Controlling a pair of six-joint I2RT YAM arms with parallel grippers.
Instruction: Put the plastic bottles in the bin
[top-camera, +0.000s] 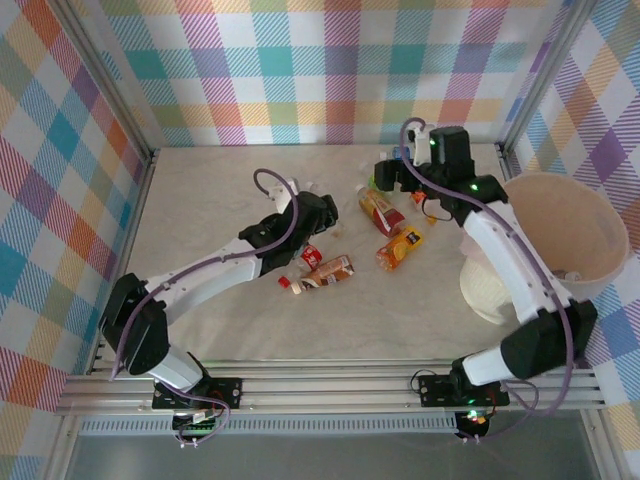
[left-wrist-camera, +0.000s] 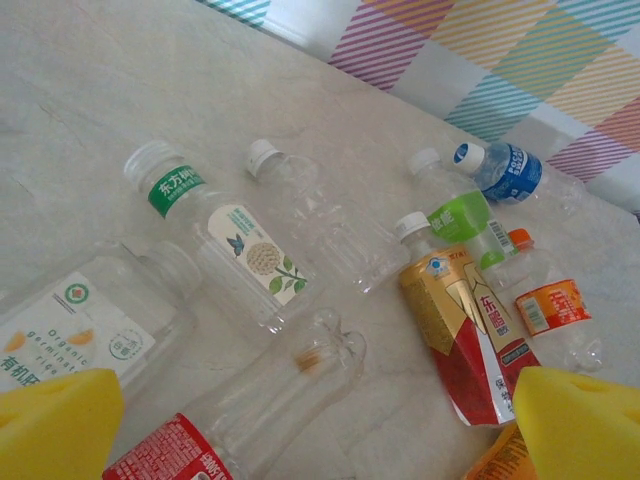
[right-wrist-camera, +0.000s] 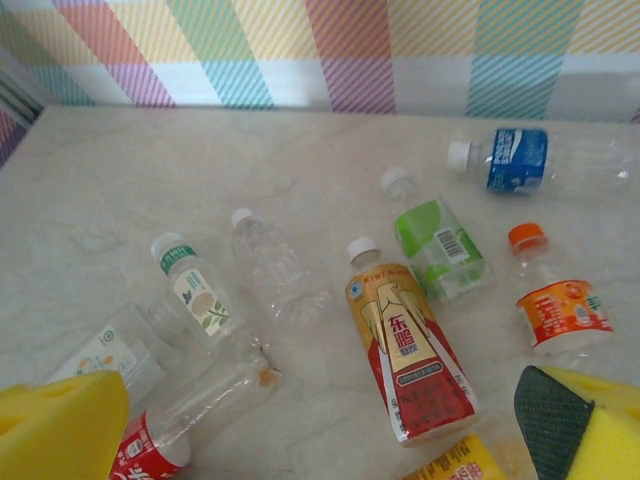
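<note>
The table (top-camera: 330, 330) was pale cream with faint marbled veins, matte and evenly lit, with no hard shadows on it. Three walls closed it in: the back wall (top-camera: 330, 70), the left wall (top-camera: 55, 200) and the right wall (top-camera: 605, 110). All wore the same plaid of pastel squares — teal, pink, orange, purple, yellow — hatched with diagonal stripes. Slim metal posts (top-camera: 100, 75) stood at the back corners. Along the near edge ran silver rails (top-camera: 330, 385), and below them lay a grey strip (top-camera: 330, 450).
</note>
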